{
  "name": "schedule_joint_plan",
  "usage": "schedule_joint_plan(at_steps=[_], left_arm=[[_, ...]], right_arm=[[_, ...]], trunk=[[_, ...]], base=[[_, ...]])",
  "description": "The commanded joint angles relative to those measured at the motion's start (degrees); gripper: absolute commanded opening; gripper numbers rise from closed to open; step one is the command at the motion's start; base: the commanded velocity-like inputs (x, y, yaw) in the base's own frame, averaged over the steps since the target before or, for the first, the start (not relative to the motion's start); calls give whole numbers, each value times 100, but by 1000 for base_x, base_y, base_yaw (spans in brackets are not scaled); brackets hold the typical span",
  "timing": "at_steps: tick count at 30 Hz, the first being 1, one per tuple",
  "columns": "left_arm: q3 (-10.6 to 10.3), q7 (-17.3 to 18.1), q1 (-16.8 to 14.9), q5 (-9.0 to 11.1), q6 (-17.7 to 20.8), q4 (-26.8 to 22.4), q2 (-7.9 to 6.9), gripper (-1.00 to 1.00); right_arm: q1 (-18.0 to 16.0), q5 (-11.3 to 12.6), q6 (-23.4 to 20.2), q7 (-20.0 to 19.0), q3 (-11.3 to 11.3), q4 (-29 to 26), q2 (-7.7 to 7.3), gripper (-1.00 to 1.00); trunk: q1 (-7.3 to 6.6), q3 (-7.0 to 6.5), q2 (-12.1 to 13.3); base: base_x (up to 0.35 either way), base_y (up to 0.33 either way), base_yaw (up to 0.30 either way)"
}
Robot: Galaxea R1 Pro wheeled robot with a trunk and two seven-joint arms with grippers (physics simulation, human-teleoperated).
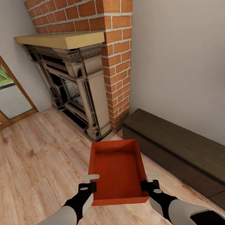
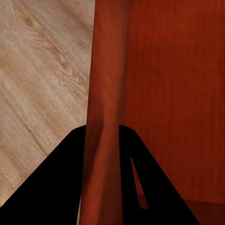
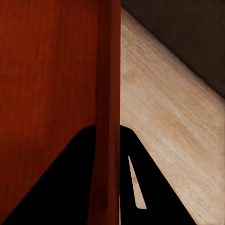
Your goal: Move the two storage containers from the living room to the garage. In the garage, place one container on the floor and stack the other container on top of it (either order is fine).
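Between my two arms, above the light wood-plank flooring [image 1: 32, 169] of the living room, I hold one orange-red storage container [image 1: 117, 171] level, its open top up and nothing inside it. My left gripper [image 1: 89, 185] is clamped on the container's left wall near the corner closest to me; in the left wrist view its dark fingers [image 2: 56, 183] sit one on each side of that thin wall [image 2: 105, 93], closed against it. My right gripper [image 1: 150, 182] pinches the right wall the same way, and the right wrist view shows its fingers [image 3: 61, 183] straddling the wall [image 3: 108, 84]. Ahead stands the red-brick fireplace [image 1: 88, 77] with its pale wooden mantel [image 1: 60, 40]. A long dark wooden bench [image 1: 186, 153] runs along the wall to my right, and a wood-framed glass door [image 1: 3, 92] is at far left.
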State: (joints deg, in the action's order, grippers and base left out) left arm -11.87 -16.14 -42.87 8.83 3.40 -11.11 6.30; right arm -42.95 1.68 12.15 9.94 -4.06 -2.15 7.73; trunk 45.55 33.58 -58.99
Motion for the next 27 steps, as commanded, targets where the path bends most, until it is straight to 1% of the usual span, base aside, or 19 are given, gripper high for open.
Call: schedule_joint_plan(at_steps=[1, 12, 15, 16, 19, 27], left_arm=[[18, -126, -2, -65, 38, -23, -23, -100], [18, -126, -2, -65, 38, -22, -23, -100], [82, -126, -2, -65, 38, -22, -27, -100], [149, -126, -2, -65, 38, -25, -25, -100], [195, -126, -2, -65, 38, -25, -27, -100], [212, -126, -2, -65, 38, -26, -31, -100]], right_arm=[[-3, 45, 15, 43, 107, 12, 1, -100], [-3, 46, 15, 43, 107, 12, 1, -100], [-3, 45, 15, 43, 107, 12, 1, -100], [-3, 48, 15, 43, 107, 12, -4, -100], [-3, 46, 15, 43, 107, 12, -1, -100], [-3, 44, 15, 43, 107, 12, -3, -100]], trunk=[[0, -5, -3], [0, -104, -3], [0, -131, -3], [0, -140, -3], [0, -167, -3], [0, -240, -3]], base=[[0, 0, 0], [0, 0, 0], [0, 0, 0], [0, 0, 0], [0, 0, 0], [0, 0, 0]])
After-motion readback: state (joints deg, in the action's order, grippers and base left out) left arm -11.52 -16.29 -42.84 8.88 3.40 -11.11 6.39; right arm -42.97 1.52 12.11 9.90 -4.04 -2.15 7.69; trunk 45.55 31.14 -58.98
